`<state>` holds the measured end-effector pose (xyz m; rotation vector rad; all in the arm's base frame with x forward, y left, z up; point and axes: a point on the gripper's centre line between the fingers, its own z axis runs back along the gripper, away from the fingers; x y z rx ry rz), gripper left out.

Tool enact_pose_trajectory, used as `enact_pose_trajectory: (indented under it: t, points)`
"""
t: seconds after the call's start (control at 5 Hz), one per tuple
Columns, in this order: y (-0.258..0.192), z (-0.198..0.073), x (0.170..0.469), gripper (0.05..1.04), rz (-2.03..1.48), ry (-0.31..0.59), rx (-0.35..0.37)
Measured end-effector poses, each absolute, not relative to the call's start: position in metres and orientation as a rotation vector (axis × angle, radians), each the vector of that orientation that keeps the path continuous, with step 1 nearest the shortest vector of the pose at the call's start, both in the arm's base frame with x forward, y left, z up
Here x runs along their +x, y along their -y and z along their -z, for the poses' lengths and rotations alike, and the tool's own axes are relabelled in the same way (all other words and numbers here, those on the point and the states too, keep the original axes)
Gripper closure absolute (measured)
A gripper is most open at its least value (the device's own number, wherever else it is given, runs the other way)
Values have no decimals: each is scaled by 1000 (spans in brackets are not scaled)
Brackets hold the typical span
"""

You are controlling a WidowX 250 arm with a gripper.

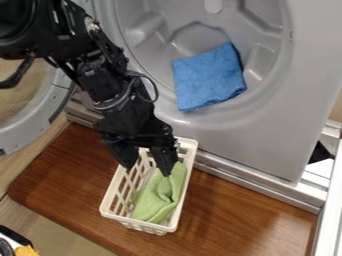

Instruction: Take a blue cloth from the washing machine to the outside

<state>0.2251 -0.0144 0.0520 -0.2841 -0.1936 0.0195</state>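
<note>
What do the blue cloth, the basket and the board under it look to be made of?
Blue cloth: soft matte fabric, probably microfiber, judging by its fuzzy nap and soft folds.
Basket: off-white molded plastic, by its smooth rim and regular slots.
Board: reddish-brown with streaky grain and a slight sheen; varnished wood, or possibly a wood-look laminate.

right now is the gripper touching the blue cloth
Apart: the camera view shows grey washing machine between the gripper, down at the white basket, and the blue cloth.
</note>
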Motion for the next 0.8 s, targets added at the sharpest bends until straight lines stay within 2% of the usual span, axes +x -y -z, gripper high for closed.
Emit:
enact_pose_trajectory:
  t: [0.2,0.4,0.8]
  points:
    - [15,-49,224,83,-30,181,-288]
    - [20,-60,242,83,-31,248,-284]
    - [19,-104,297,83,-58,410,-269]
